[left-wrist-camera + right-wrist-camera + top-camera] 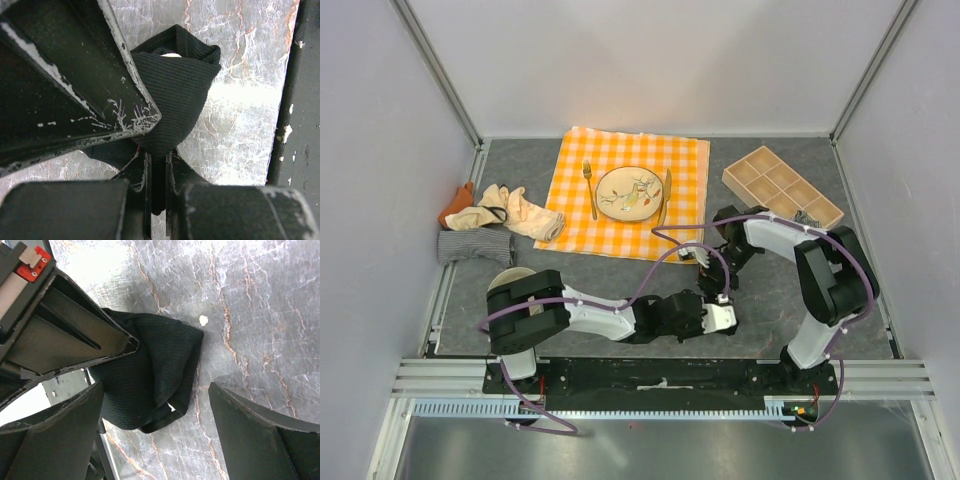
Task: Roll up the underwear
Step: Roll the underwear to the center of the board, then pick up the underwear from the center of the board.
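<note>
black underwear [175,90]: bunched, possibly rolled, centre | striped one [475,245], cream ones [517,212], orange one [454,204]: heaped left

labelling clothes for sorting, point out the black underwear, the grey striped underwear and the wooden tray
black underwear [155,370]: right wrist view, middle of the bunched cloth
grey striped underwear [475,245]: top external view, middle of the cloth
wooden tray [785,186]: top external view, centre divider
</note>
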Robot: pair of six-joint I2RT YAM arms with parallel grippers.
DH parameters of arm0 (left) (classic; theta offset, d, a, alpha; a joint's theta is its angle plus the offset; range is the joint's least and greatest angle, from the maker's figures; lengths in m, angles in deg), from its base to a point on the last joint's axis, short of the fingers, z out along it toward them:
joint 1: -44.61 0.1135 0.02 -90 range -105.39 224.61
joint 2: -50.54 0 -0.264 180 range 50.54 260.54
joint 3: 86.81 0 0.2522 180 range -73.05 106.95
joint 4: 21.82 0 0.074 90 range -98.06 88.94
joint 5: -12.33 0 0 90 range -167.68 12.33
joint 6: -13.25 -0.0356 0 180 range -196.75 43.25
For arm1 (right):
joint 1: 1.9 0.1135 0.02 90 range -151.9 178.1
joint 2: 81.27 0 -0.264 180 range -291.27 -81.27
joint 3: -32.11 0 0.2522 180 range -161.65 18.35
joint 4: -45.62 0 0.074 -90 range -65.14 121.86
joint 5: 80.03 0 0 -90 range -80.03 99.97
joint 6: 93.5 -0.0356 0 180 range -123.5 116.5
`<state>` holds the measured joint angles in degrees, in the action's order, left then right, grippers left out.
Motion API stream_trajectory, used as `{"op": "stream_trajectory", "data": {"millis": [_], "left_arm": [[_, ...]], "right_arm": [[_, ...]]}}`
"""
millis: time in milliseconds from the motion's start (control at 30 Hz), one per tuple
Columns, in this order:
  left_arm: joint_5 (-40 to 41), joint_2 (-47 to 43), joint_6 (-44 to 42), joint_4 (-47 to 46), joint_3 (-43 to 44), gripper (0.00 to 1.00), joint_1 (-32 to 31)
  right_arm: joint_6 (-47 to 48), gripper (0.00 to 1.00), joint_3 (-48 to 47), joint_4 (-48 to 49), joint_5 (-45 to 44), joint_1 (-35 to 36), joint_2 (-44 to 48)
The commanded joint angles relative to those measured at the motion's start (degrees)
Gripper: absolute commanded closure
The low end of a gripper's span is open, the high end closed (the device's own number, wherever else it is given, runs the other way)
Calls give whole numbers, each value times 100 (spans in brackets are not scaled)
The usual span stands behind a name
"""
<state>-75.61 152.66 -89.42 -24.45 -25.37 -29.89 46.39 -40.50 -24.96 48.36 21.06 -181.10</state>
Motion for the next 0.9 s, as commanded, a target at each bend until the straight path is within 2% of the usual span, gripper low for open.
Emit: {"op": "stream_trajectory", "data": {"millis": [0,233,333,367,433,533,567,633,667,700,867], "left_arm": [[145,325,256,847,74,98,6],[294,422,379,1066,242,98,6],[356,431,458,1102,268,98,23],[391,440,484,1102,268,98,32],[435,440,537,1102,268,98,49],[566,396,669,1102,259,98,85],[593,361,712,1093,259,97,93],[663,177,809,1050,216,88,128],[681,98,844,1023,146,84,129],[690,10,888,953,101,75,137],[681,-963,1108,821,-338,58,155]], "right_arm": [[214,6,5,-250,63,103,-291],[320,14,75,-374,11,358,-441],[329,21,102,-400,-103,420,-449],[320,30,110,-392,-217,446,-467],[355,36,128,-418,-288,455,-563],[372,56,120,-418,-341,446,-678],[372,68,128,-418,-359,455,-704],[381,82,93,-374,-394,455,-669],[355,95,102,-348,-411,446,-626],[320,100,93,-313,-481,437,-538],[346,100,-38,-251,-727,315,-213]]}}
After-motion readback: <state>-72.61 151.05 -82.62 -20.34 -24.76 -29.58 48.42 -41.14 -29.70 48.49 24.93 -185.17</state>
